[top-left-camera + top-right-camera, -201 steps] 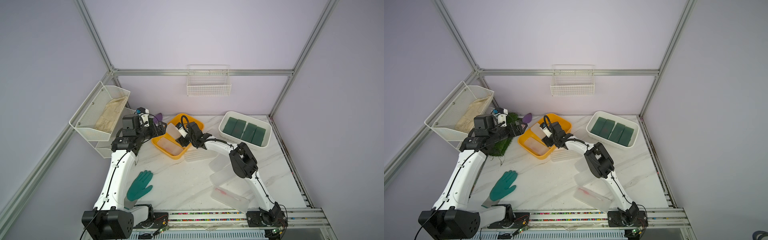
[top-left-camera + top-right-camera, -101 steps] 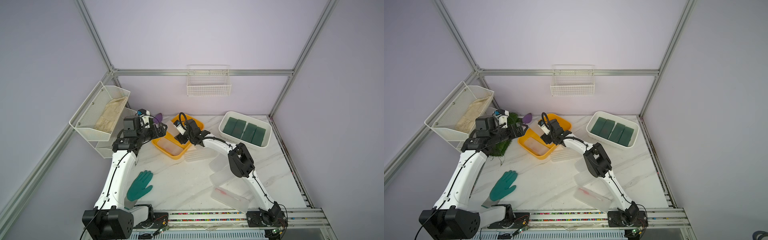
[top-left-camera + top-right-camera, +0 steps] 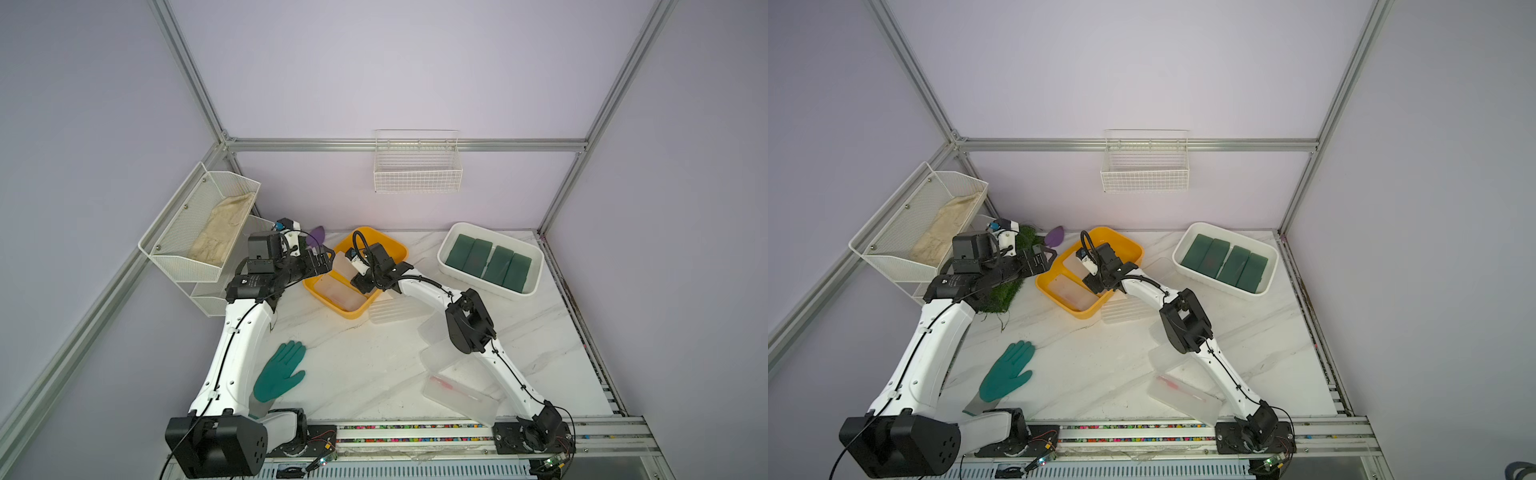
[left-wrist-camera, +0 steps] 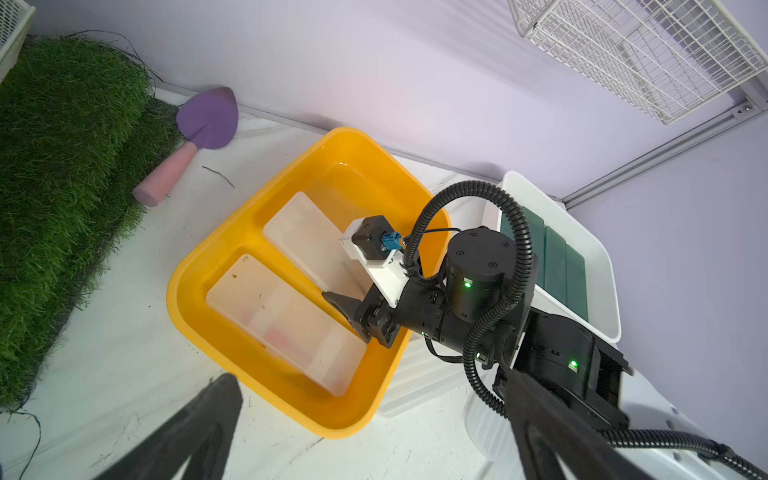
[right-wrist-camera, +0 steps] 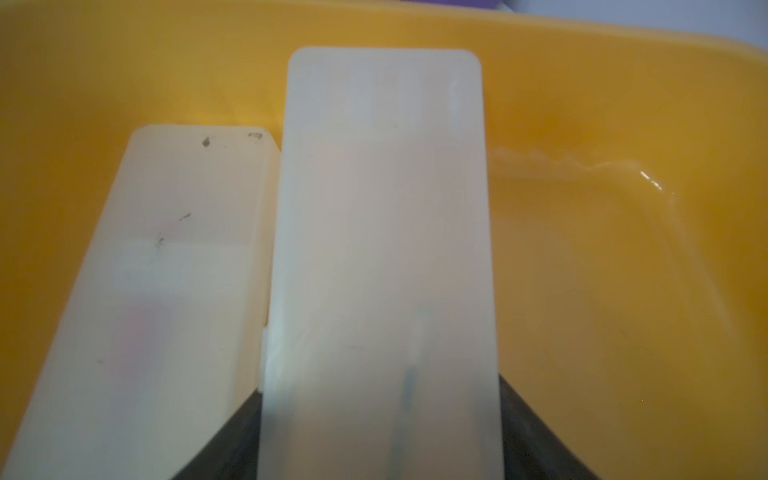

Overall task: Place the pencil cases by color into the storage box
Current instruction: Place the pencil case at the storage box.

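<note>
Right gripper (image 4: 345,306) is clamped on one short end of a frosted case (image 4: 307,241) and holds it tilted inside the yellow tub (image 4: 208,257), gripped end low near the tub floor, far end raised toward the tub's back wall. In the right wrist view the dark fingers (image 5: 523,440) show on both sides of the case's near end.

A second frosted case (image 4: 282,320) lies flat on the tub floor along the tub's left wall. The tilted case sits just beside it and overlaps its long edge, and something pinkish shows faintly through its lid.

Left gripper (image 3: 323,262) stands spread wide with nothing between its jaws, near the tub's left rim and outside it.

Four dark green cases (image 3: 488,259) lie side by side in a white bin (image 3: 536,266) well to the right of the tub. Several loose frosted cases (image 3: 390,309) lie on the marble on the tub's near-right side. The closest is just beside the tub wall, others are partly under the right arm, and the farthest has a pink item inside.

A teal glove (image 3: 280,370) lies flat well to the near left of the tub. A grass mat (image 3: 1005,291) lies to the tub's left, and a purple-headed trowel (image 4: 208,116) lies beyond its back-left corner
</note>
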Robot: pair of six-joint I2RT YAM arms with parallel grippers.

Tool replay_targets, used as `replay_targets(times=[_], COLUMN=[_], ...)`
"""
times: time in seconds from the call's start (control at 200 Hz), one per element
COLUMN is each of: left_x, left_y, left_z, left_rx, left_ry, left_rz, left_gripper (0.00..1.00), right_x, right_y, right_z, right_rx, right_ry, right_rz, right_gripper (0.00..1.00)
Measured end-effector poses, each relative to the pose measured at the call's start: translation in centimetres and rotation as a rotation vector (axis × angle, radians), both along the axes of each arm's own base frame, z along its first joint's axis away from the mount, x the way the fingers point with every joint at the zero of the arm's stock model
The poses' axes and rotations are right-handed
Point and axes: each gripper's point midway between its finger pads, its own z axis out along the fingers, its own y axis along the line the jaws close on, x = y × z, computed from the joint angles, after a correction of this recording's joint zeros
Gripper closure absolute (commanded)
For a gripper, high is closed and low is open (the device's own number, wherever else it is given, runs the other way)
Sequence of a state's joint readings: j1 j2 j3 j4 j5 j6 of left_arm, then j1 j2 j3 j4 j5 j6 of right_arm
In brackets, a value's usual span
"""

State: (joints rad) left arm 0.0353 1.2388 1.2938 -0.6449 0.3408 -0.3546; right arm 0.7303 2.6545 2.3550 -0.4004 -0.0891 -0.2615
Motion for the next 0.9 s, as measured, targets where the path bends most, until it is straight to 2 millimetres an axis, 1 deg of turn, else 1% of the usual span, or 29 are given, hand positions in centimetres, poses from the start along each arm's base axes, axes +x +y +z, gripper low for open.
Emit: replay_targets(times=[0.26, 0.46, 0.56, 0.805, 0.9], left_x=[0.3, 0.7, 0.7, 0.8, 0.8], left_y=[0.0, 0.0, 0.0, 0.0, 0.0], left_z=[-0.4, -1.3, -1.4, -1.4, -1.4], left_rx=[0.000, -0.001, -0.001, -0.001, -0.001], left_ry=[0.012, 0.036, 0.040, 0.039, 0.039], left_rz=[0.000, 0.000, 0.000, 0.000, 0.000], left_gripper=[0.00, 0.00, 0.00, 0.00, 0.00], right_x=[0.0, -0.2, -0.4, -1.2, -1.4], right_y=[-0.1, -0.1, 0.0, 0.7, 1.0], right_z=[-0.1, -0.4, -0.4, -0.3, -0.2], right_rx=[-0.027, -0.036, -0.031, 0.005, 0.018], right_ry=[-0.009, -0.001, 0.005, 0.035, 0.045], right_rz=[0.014, 0.027, 0.036, 0.079, 0.093], right_gripper=[0.29, 0.26, 0.25, 0.18, 0.17])
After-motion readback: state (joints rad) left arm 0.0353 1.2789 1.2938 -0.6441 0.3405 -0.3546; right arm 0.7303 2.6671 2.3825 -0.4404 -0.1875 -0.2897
